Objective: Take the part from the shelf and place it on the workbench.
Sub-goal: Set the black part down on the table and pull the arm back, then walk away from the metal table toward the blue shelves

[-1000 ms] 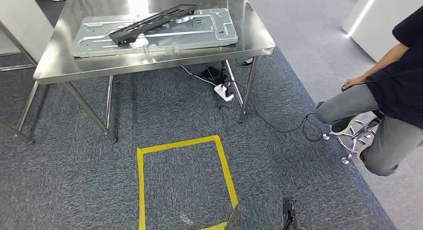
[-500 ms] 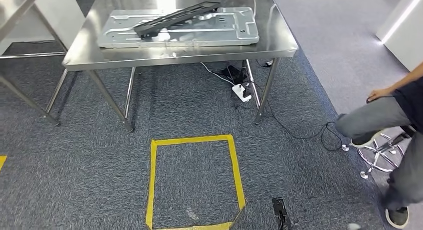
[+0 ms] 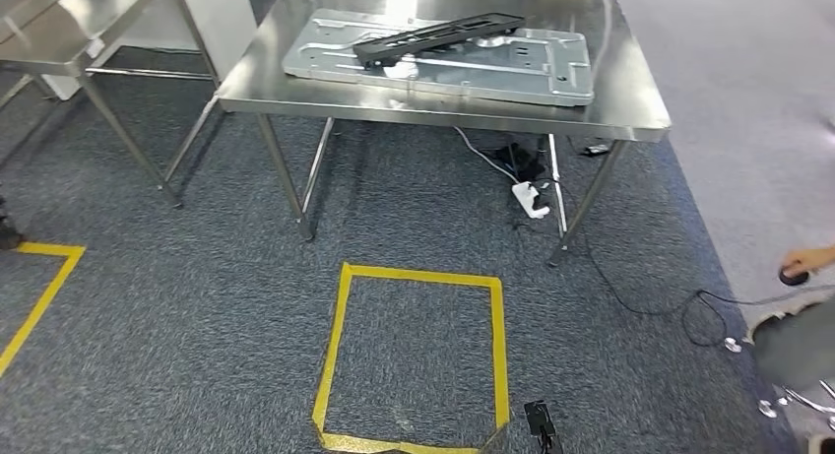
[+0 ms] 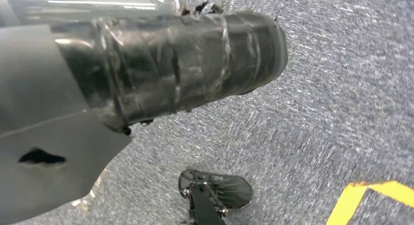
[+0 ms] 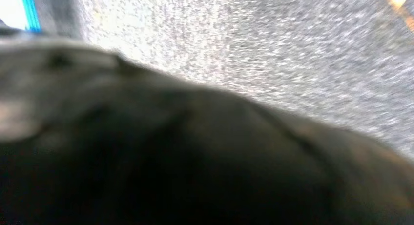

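Lying across a pressed grey sheet-metal panel (image 3: 443,55) on the steel bench (image 3: 630,109), toward its far edge: long black plastic frame part (image 3: 438,36). Probably light, stiff, slightly flexy; grasp mid-length. Fingers' state: cannot tell.

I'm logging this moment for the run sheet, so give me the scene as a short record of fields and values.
workbench: steel table, ahead of the robot
on workbench: flat grey metal panel; long black part lying across the panel
floor: grey-blue carpet, yellow tape square in front of the bench
under bench: white power strip with cables
person: a hand at the right edge
left hand: dark wrapped part over the carpet; fingers not readable
right hand: blurred dark shape, state unreadable
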Controlling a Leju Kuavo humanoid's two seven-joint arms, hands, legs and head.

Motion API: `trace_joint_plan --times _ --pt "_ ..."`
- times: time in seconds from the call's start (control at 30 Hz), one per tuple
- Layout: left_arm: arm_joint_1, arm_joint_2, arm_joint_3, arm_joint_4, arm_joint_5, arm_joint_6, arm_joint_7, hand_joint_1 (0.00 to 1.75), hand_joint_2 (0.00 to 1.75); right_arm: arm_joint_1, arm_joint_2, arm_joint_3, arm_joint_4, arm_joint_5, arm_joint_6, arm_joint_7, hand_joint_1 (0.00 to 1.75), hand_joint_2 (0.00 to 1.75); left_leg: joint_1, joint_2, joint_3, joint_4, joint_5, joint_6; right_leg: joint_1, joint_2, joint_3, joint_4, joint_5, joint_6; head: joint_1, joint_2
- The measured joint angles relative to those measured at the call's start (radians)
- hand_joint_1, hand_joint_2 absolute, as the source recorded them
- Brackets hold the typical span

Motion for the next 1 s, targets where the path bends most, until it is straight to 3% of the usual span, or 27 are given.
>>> trace_joint_plan --times 0.07,0.13,0.17,0.2,0.27,0.3,0.37,0.4,0.43,0.5,0.57,0.63,0.67,0.73,0.8,0.83,0.87,0.9,0.93,1.0 --pt "-0.002 -0.001 0.0 0.0 0.0 0.002 0.001 0.0 0.0 0.0 0.0 0.003 0.001 0.006 0.006 -0.001 0.0 0.0 0.0 -0.021 -0.015 0.013 -0.001 -0.01 -0.001 0.027 0.016 -0.041 0.001 -0.005 0.0 0.0" --pt "-0.001 0.001 0.0 0.0 0.001 0.004 0.005 0.0 0.0 0.0 0.002 0.006 0.001 0.009 0.009 -0.003 0.0 0.0 0.001 -0.038 -0.025 0.014 0.003 -0.02 -0.001 0.005 0.018 -0.045 0.005 -0.014 0.0 0.0" --pt "0.001 0.001 0.0 0.0 0.001 0.004 0.008 0.0 0.0 0.0 0.003 0.008 0.001 0.01 0.009 -0.003 0.0 0.0 0.0 -0.03 -0.029 0.017 0.001 -0.025 -0.002 -0.006 0.021 -0.048 0.008 -0.019 -0.001 0.0" --pt "0.002 0.001 0.0 0.0 0.001 0.005 0.009 0.0 0.0 0.0 0.004 0.009 0.002 0.011 0.01 -0.004 0.0 0.0 -0.001 -0.006 -0.04 0.037 -0.011 -0.031 -0.005 -0.019 0.023 -0.051 0.011 -0.025 -0.002 0.0" --pt "0.001 0.0 0.0 -0.001 0.003 0.007 0.011 0.0 0.0 0.0 0.004 0.014 0.002 0.013 0.013 -0.006 0.0 0.0 0.001 0.056 -0.086 0.132 -0.064 -0.043 -0.007 -0.045 0.022 -0.055 0.014 -0.033 -0.006 0.0" --pt "-0.001 0.0 0.0 -0.001 0.006 0.007 0.011 0.0 0.0 0.001 0.004 0.016 0.002 0.013 0.015 -0.006 0.0 0.0 0.005 0.074 -0.12 0.201 -0.096 -0.049 -0.007 -0.061 0.021 -0.055 0.014 -0.034 -0.007 0.0" --pt "-0.001 0.0 0.0 -0.001 0.011 0.008 0.009 0.0 0.0 0.003 0.004 0.019 0.002 0.015 0.021 -0.006 0.0 0.0 0.012 0.082 -0.163 0.285 -0.117 -0.057 -0.006 -0.091 0.02 -0.055 0.012 -0.034 -0.007 0.0" --pt "0.0 0.0 0.0 -0.001 0.014 0.008 0.007 0.0 0.0 0.003 0.004 0.021 0.002 0.017 0.024 -0.006 0.0 0.0 0.014 0.085 -0.157 0.274 -0.102 -0.057 -0.006 -0.105 0.02 -0.055 0.012 -0.033 -0.007 0.0" --pt "0.001 0.0 0.0 -0.001 0.017 0.008 0.005 0.0 0.0 0.002 0.004 0.023 0.002 0.021 0.027 -0.006 0.0 0.0 0.015 0.09 -0.131 0.226 -0.071 -0.056 -0.007 -0.117 0.021 -0.055 0.011 -0.032 -0.008 0.0" --pt "0.0 0.0 0.0 -0.001 0.025 0.012 0.003 0.0 0.0 0.001 0.004 0.025 0.002 0.028 0.03 -0.004 0.0 0.0 0.01 0.123 -0.057 0.088 -0.015 -0.048 -0.004 -0.139 0.026 -0.055 0.007 -0.026 -0.008 0.0" --pt "-0.004 0.001 0.0 -0.001 0.042 0.022 0.006 0.0 0.0 0.0 0.004 0.025 0.002 0.025 0.031 -0.002 0.0 0.0 0.002 0.149 -0.02 0.011 0.001 -0.038 -0.001 -0.16 0.032 -0.058 0.004 -0.016 -0.007 0.0" --pt "-0.004 0.004 0.0 0.0 0.063 0.035 0.012 0.0 0.0 -0.002 0.003 0.025 0.002 0.01 0.031 -0.008 0.0 0.0 -0.002 0.135 -0.019 -0.001 0.001 -0.028 0.001 -0.178 0.041 -0.066 0.004 -0.003 -0.007 0.0" --pt "-0.001 0.005 0.0 0.0 0.073 0.041 0.015 0.0 0.0 -0.003 0.001 0.025 0.002 0.001 0.031 -0.013 0.0 0.0 0.001 0.125 -0.015 -0.008 0.005 -0.022 0.0 -0.176 0.046 -0.068 0.001 0.004 -0.006 0.0" --pt "0.002 0.006 0.0 -0.001 0.088 0.053 0.017 0.0 0.0 -0.004 -0.003 0.025 0.002 -0.007 0.033 -0.026 0.0 0.0 0.007 0.104 0.0 -0.026 0.016 -0.009 -0.001 -0.13 0.033 -0.027 -0.03 0.012 -0.005 0.0" --pt "-0.001 0.005 0.001 -0.001 0.099 0.064 0.018 0.0 0.0 -0.002 -0.01 0.025 0.002 -0.006 0.036 -0.037 0.0 0.0 0.007 0.082 0.002 -0.032 0.022 -0.001 -0.001 -0.074 -0.025 0.092 -0.091 0.013 -0.004 0.0" --pt "-0.002 0.005 0.002 -0.001 0.105 0.07 0.019 0.0 0.0 0.0 -0.014 0.025 0.002 -0.005 0.037 -0.041 0.0 0.0 0.005 0.068 0.0 -0.031 0.021 0.001 0.0 -0.063 -0.059 0.156 -0.114 0.011 -0.003 0.0" --pt "-0.003 0.004 0.003 -0.001 0.11 0.076 0.02 0.0 0.0 0.002 -0.02 0.025 0.002 -0.003 0.04 -0.045 0.0 0.0 0.003 0.053 -0.001 -0.029 0.021 0.002 0.001 -0.058 -0.081 0.195 -0.119 0.01 -0.003 0.0" --pt "-0.002 0.003 0.004 -0.001 0.117 0.081 0.021 0.0 0.0 0.004 -0.024 0.025 0.002 0.0 0.043 -0.049 0.0 0.0 0.002 0.037 -0.001 -0.025 0.019 0.003 0.001 -0.056 -0.086 0.196 -0.104 0.009 -0.003 0.0" --pt "0.0 0.001 0.004 -0.001 0.122 0.086 0.023 0.0 0.0 0.004 -0.029 0.025 0.002 0.005 0.046 -0.052 0.0 0.0 0.002 0.021 -0.001 -0.02 0.017 0.002 0.001 -0.051 -0.072 0.155 -0.07 0.007 -0.003 0.0" --pt "0.002 -0.004 0.005 -0.001 0.135 0.099 0.024 0.0 0.0 0.003 -0.036 0.026 0.002 0.013 0.051 -0.057 0.0 0.0 0.001 -0.007 -0.005 -0.006 0.01 -0.003 -0.002 -0.011 -0.017 0.023 -0.006 0.002 -0.003 0.0"
